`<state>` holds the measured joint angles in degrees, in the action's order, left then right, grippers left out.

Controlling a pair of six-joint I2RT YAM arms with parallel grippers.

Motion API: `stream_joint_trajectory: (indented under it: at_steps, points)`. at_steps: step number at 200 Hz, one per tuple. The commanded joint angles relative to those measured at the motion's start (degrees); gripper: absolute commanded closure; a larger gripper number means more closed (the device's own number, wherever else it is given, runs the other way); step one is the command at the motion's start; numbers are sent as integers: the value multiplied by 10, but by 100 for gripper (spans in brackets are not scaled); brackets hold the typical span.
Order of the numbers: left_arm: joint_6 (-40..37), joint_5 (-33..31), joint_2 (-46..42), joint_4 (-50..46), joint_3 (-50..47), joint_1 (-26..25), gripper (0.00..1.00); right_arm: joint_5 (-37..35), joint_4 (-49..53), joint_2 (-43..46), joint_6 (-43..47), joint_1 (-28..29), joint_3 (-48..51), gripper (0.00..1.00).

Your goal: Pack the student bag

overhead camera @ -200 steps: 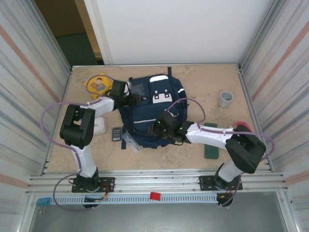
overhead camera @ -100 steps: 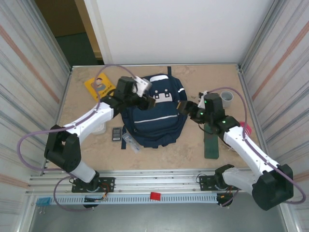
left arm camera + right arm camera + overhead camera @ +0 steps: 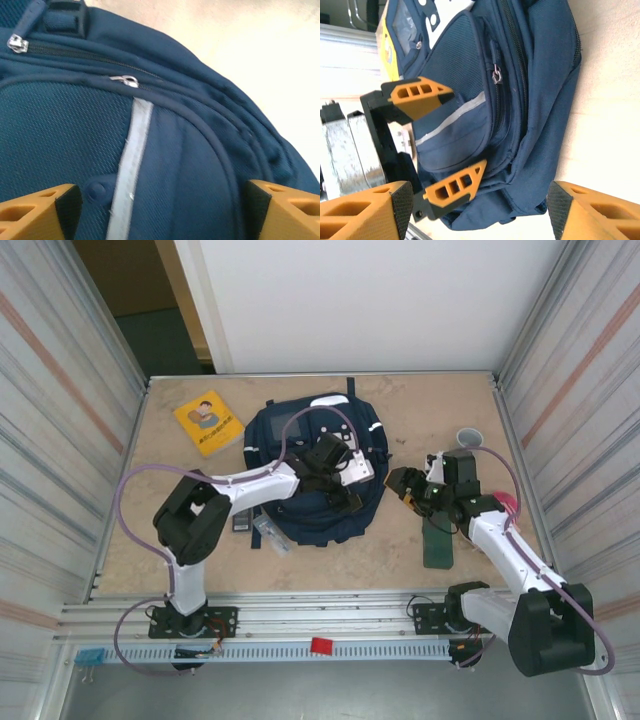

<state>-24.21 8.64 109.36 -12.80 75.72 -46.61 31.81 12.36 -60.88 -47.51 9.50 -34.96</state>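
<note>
The student bag [image 3: 300,455] lies flat mid-table, a navy backpack with white stripes and a small grey window. My left gripper [image 3: 345,496] hovers low over the bag's right front, open. In the left wrist view the bag [image 3: 190,150] spreads under the open left gripper [image 3: 160,212], with a white stripe [image 3: 134,155] and a zipper pull [image 3: 125,80] ahead. Nothing sits between the fingers. My right gripper [image 3: 404,488] stands open just right of the bag, apart from it. In the right wrist view the right gripper [image 3: 480,212] faces the bag [image 3: 535,95], and the left gripper's orange fingers [image 3: 455,186] straddle the front pocket.
A yellow book [image 3: 208,422] lies at the back left. A dark green pencil case [image 3: 437,543] lies under my right arm, with a grey cup [image 3: 467,437] behind it. A small dark device [image 3: 242,518] and a clear plastic item [image 3: 268,532] lie left of the bag. Metal walls close both sides.
My left gripper moved from the bag's top to its right front, opening wider. My right gripper shifted slightly down along the bag's right side.
</note>
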Motion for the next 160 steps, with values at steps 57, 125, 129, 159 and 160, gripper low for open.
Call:
stream_joint_trajectory:
  at_steps: [57, 125, 129, 159, 160]
  points:
    - [19, -50, 48, 62, 25, -6, 12, 18, -37, 25, -17, -8, 30, 28]
    - [-12, 41, -35, 84, -25, 6, 100, -26, -91, 57, 39, -14, 66, 27]
    - [-19, 68, -50, 83, -27, 9, 100, -31, -93, 59, 48, -15, 65, 29]
    - [-42, 230, -122, 65, -28, 53, 100, -12, -105, 70, 179, -36, 60, 36]
    - [-43, 235, -124, 64, -27, 55, 100, -9, -105, 70, 184, -37, 59, 36]
